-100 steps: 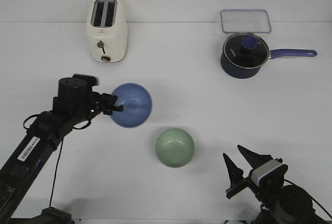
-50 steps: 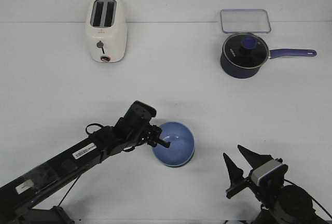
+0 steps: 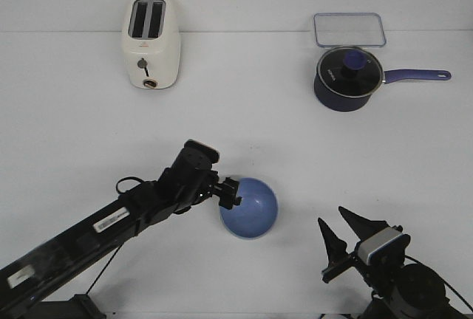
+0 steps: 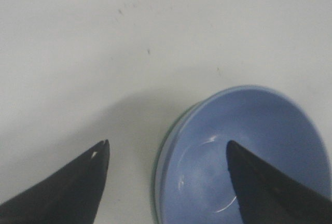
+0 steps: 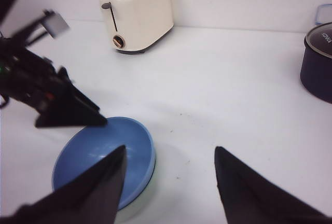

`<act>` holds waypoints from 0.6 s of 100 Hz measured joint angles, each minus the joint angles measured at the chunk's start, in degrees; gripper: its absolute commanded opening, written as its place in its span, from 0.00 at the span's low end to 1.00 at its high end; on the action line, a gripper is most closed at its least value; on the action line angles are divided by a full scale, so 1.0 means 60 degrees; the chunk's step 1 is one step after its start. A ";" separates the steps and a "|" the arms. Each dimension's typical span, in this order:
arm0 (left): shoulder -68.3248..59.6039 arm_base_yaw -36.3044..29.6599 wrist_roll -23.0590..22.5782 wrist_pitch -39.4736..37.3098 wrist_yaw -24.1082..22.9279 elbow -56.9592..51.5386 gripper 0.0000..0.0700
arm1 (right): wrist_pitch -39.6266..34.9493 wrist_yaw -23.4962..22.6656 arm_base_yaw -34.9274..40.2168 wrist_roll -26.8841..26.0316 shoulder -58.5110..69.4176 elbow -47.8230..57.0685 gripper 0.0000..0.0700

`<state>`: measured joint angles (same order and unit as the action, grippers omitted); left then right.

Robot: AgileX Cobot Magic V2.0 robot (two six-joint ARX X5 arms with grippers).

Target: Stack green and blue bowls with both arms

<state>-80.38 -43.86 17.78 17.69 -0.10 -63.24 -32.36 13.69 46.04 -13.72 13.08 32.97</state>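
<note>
The periwinkle blue bowl (image 3: 250, 207) rests nested in the sage green bowl, of which only a thin rim (image 4: 163, 136) shows in the left wrist view. My left gripper (image 3: 234, 193) is open at the blue bowl's left rim. In the left wrist view (image 4: 167, 142) one finger is over the bowl's inside (image 4: 249, 146) and the other over the table outside it. My right gripper (image 3: 331, 218) is open and empty near the front right edge. In the right wrist view (image 5: 170, 148) the blue bowl (image 5: 93, 154) lies just ahead of its fingers.
A cream toaster (image 3: 151, 42) stands at the back left. A dark navy saucepan (image 3: 346, 79) with a lid and long handle stands at the back right, with a clear lidded box (image 3: 349, 29) behind it.
My left arm carried the blue bowl right and toward me, set it into the green bowl and opened its jaws off the rim. My right arm has not moved.
</note>
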 measured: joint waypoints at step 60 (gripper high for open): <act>0.9122 0.0138 0.0415 0.1541 -0.3144 0.4390 0.59 | 0.0004 -0.0004 0.0000 0.0000 0.0000 0.0000 0.49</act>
<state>-25.65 -43.03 20.27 26.94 -18.96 -36.91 -32.34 13.67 46.04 -13.72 13.08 32.97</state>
